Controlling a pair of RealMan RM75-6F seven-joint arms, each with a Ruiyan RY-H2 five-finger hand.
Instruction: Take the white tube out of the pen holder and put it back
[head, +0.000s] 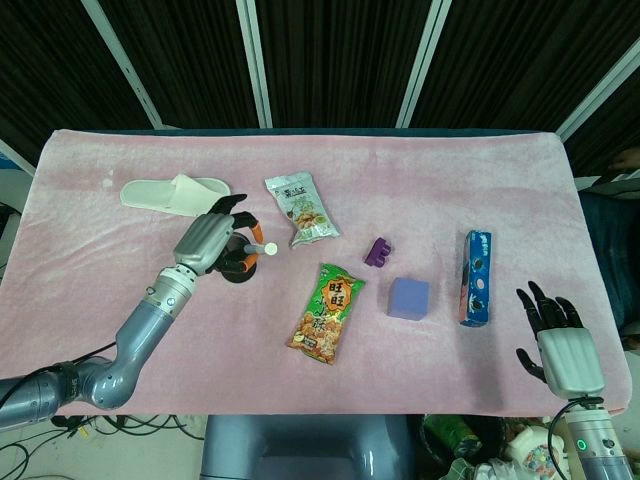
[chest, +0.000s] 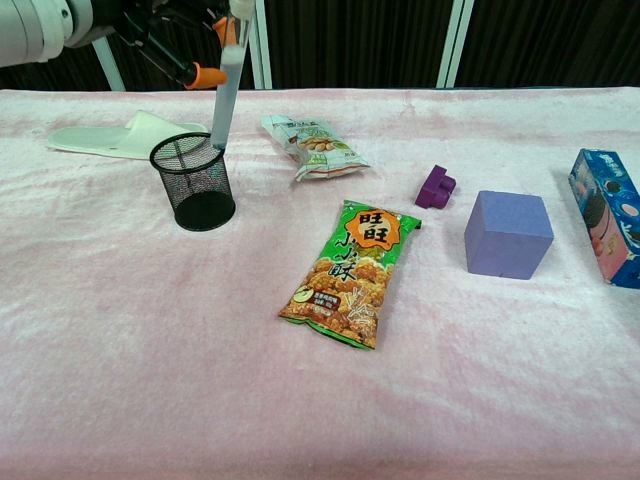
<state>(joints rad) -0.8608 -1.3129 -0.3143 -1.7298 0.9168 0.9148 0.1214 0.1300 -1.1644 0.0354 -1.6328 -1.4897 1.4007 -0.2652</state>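
Note:
The white tube (chest: 226, 92) is lifted and leans right, its lower tip level with the rim of the black mesh pen holder (chest: 195, 184). My left hand (chest: 165, 28) holds the tube near its top, at the upper left edge of the chest view. From the head view, the left hand (head: 208, 240) covers most of the pen holder (head: 238, 271), and the tube's white cap (head: 264, 249) pokes out to its right. My right hand (head: 558, 340) hovers over the table's front right corner, empty, fingers spread.
A white slipper (chest: 120, 135) lies behind the holder. Right of it are a nut packet (chest: 312, 143), a green snack bag (chest: 352, 270), a small purple block (chest: 436, 186), a purple cube (chest: 508, 233) and a blue box (chest: 608, 215) at the right edge.

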